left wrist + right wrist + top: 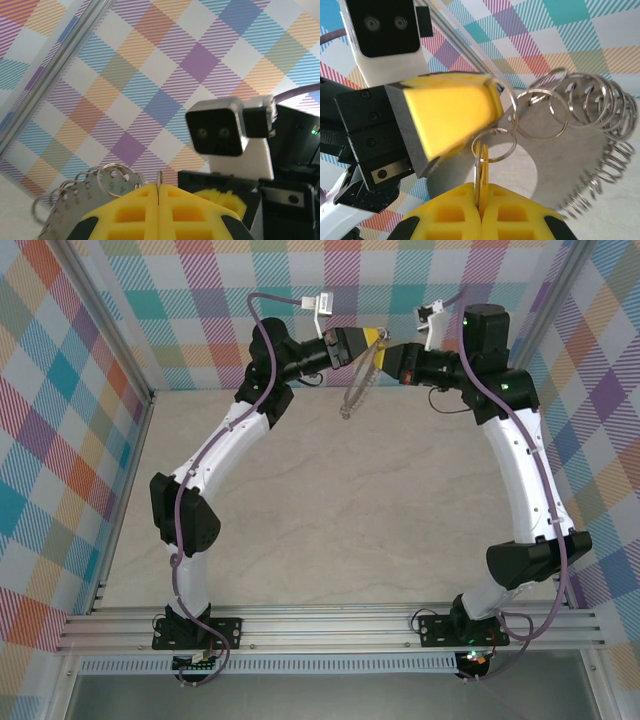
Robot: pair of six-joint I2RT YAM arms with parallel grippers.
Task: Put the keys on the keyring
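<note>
Many small split loops (pixel 540 115) rim grey metal keyring (pixel 575 165); left gripper (pixel 492 105) clenches it, right gripper (pixel 480 192) pinches gold key (pixel 480 167).

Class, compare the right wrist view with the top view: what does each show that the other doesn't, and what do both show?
Right wrist: the key, edge-on in the shut right gripper, at a small loop. Top: the left arm and right arm whole, over the table. Both: the left gripper holding the keyring, facing the right gripper.
</note>
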